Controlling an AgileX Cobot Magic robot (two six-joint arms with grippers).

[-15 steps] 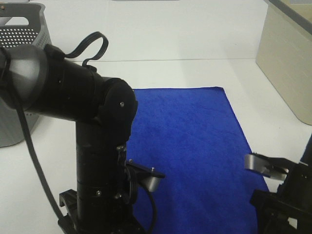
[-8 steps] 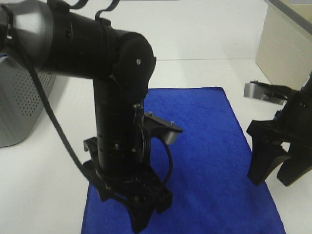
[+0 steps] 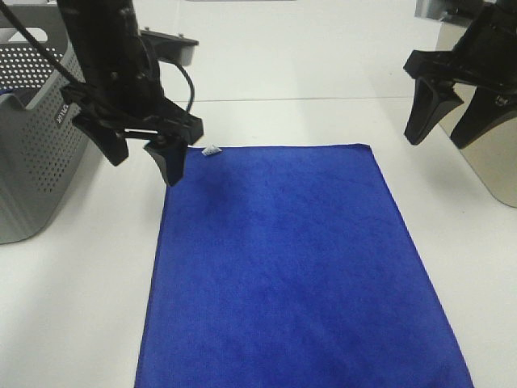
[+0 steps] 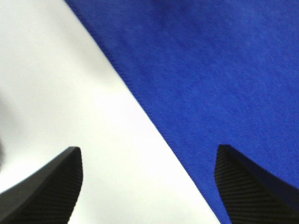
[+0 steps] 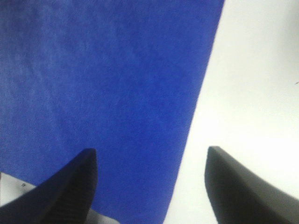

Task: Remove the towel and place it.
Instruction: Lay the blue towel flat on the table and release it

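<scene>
The towel (image 3: 291,267) is spread flat on the desk (image 3: 73,307), with its white tag (image 3: 212,150) at the far left corner. The left claw (image 3: 145,167) is held wide open and empty above that corner, at the towel's 11 o'clock. The right claw (image 3: 437,142), likewise spread and empty, is held high at 1 o'clock.

Left gripper (image 3: 144,162) aloft, jaws apart, right gripper (image 3: 437,139) aloft, jaws apart, both empty
</scene>
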